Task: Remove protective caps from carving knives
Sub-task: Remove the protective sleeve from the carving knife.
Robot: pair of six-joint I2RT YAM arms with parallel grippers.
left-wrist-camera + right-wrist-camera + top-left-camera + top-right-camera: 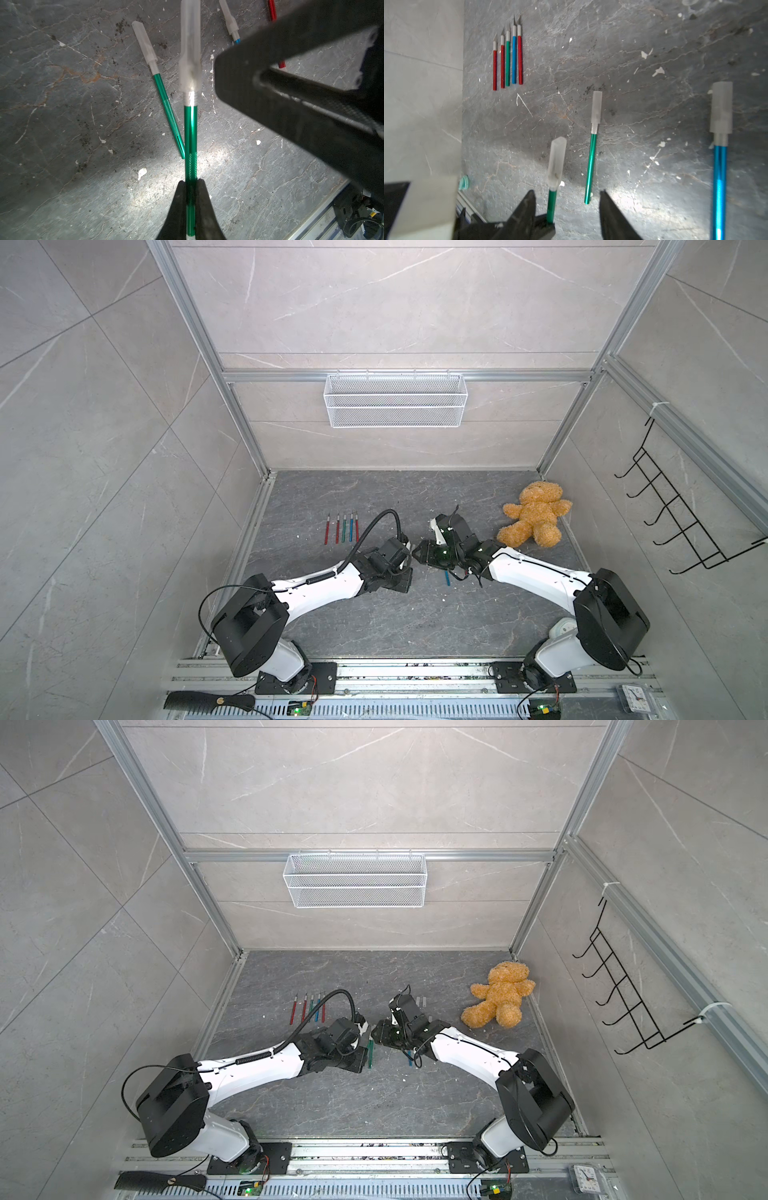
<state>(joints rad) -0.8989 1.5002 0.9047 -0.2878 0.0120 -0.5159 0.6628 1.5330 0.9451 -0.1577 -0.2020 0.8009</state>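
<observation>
A teddy bear (534,514) lies in the far right corner of the tabletop (374,626). Above its middle the left end effector (191,182) clamps a green carving knife (190,133); the right end effector (565,195) has jaws apart, not touching the knife's protective cap (556,162). Five uncapped knives (508,58) lie near the left edge.

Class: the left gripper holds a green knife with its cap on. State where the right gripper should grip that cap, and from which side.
Probably midway on the cap, jaws across its sides, coming from the right side. The left gripper clamps the green knife at its handle end, so the cap stands free and should pull straight off lengthwise.
</observation>
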